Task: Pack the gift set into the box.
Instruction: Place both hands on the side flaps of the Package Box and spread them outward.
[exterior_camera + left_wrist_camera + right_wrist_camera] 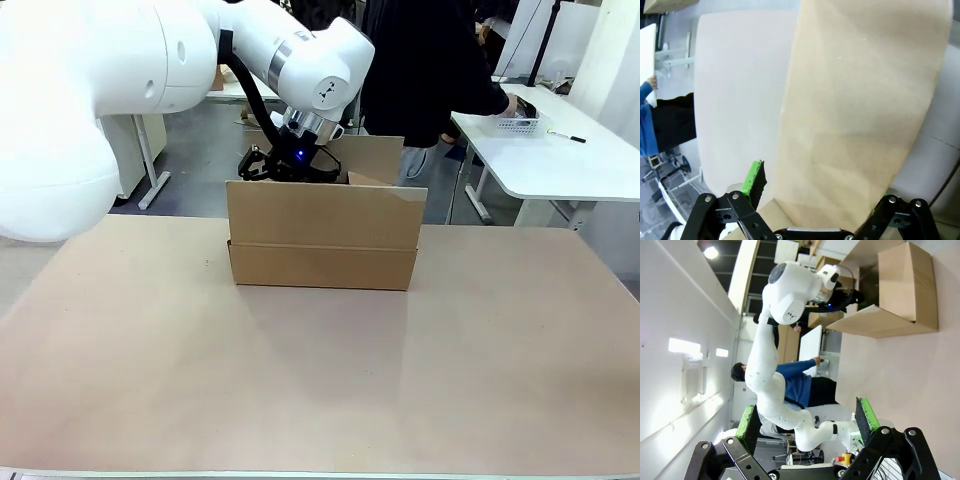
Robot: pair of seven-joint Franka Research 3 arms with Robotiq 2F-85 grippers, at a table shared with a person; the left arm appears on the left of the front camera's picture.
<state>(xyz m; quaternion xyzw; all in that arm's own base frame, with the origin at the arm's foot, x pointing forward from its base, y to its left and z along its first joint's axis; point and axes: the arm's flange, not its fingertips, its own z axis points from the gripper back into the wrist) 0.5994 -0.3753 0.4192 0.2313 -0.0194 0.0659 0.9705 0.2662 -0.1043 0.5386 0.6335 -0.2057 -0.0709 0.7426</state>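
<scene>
While left end effector (pixel 292 168) hangs spread at the box's (pixel 322 245) open top, right end effector (pixel 810 422) spread too, we judge packing unfinished.

Large plain brown corrugated box (pixel 320 235), rectangular, without print. Stands upright on the worktop (pixel 320 380), at the far middle, one long side turned toward the robot's side. Open at the top, flaps raised, the far flap (pixel 375 155) showing above the near wall. Marked by a horizontal crease low along the near long side
</scene>
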